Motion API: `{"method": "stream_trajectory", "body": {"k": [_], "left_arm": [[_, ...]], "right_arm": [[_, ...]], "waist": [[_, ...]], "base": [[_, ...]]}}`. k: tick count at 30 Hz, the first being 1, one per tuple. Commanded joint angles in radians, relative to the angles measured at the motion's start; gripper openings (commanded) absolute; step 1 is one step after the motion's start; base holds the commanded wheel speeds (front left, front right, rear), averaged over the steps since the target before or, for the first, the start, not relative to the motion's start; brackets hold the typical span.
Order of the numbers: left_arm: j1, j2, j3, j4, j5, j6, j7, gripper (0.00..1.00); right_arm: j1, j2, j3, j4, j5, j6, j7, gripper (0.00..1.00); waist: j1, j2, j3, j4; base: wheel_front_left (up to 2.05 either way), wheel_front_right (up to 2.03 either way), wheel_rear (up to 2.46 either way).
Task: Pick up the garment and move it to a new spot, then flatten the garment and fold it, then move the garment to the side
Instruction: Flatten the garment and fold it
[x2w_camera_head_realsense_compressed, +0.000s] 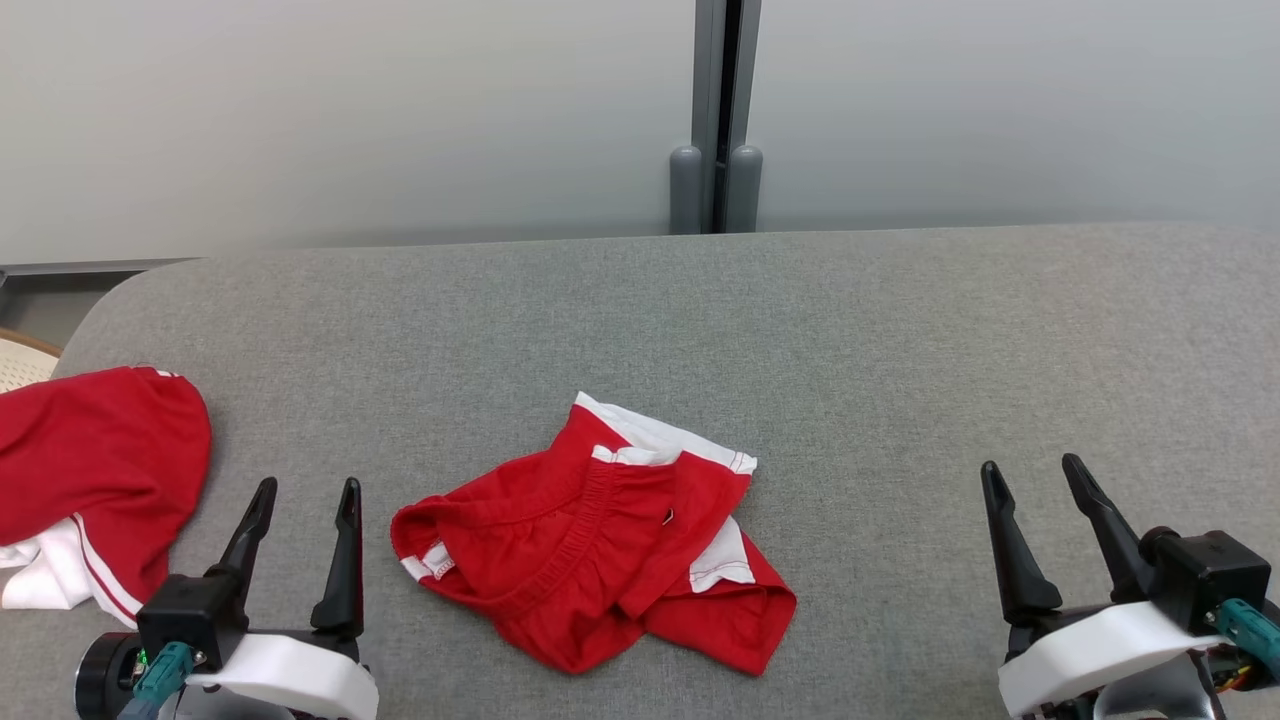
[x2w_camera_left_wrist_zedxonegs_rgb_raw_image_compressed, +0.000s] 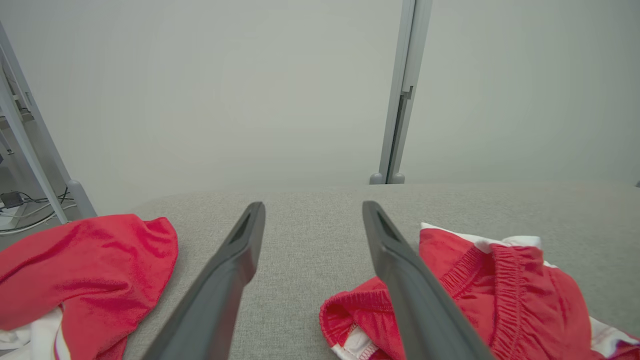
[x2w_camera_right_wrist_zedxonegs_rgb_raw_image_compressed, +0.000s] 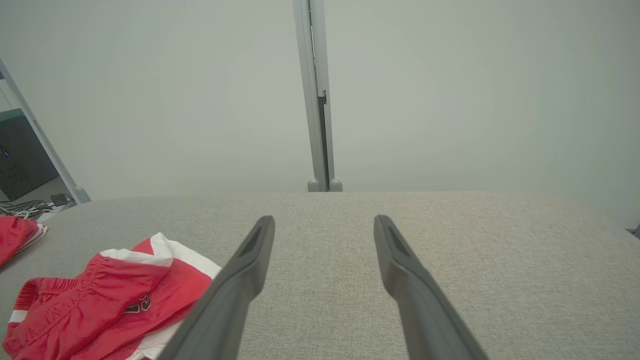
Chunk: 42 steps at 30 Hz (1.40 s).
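At the grey table's (x2w_camera_head_realsense_compressed: 700, 300) front middle, the crumpled garment (x2w_camera_head_realsense_compressed: 590, 560) is lying free, left gripper (x2w_camera_head_realsense_compressed: 309, 485) and right gripper (x2w_camera_head_realsense_compressed: 1029, 462) are hovering spread and empty, and pinching its waistband is looking soundest.

Red-and-white garment (x2w_camera_head_realsense_compressed: 600, 550) lies crumpled on the grey table (x2w_camera_head_realsense_compressed: 900, 350).

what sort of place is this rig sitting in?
Probably a lab or office test bay, not a home: a grey fabric-covered table, plain frosted partition panels joined by a metal post, and loose cables on the floor beyond the table's edge.
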Motion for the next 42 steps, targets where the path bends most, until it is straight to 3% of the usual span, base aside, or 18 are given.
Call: {"method": "stream_trajectory", "body": {"k": [1,27,33,42], "left_arm": [[0.015,0.009,0.005,-0.004,0.008,0.007,-0.003,1.0],[0.019,0.019,-0.028,-0.048,0.015,0.031,0.03,1.0],[-0.048,-0.012,-0.096,-0.054,0.029,-0.011,0.069,1.0],[-0.233,-0.146,-0.232,0.111,0.008,-0.129,0.156,1.0]], "right_arm": [[0.014,-0.005,0.001,-0.003,-0.007,0.0,0.004,1.0],[0.014,0.0,0.004,-0.006,0.001,0.0,0.006,1.0],[-0.002,0.0,0.005,-0.011,0.0,0.0,0.005,1.0],[-0.041,0.001,0.035,0.002,0.008,0.0,-0.002,1.0]], "waist": [[0.0,0.0,-0.005,-0.002],[0.0,0.0,-0.002,-0.001],[0.0,0.0,0.026,0.0],[0.0,0.0,0.089,-0.035]], "base": [[0.0,0.0,0.0],[0.0,0.0,0.0],[0.0,0.0,0.0],[0.0,0.0,0.0]]}}
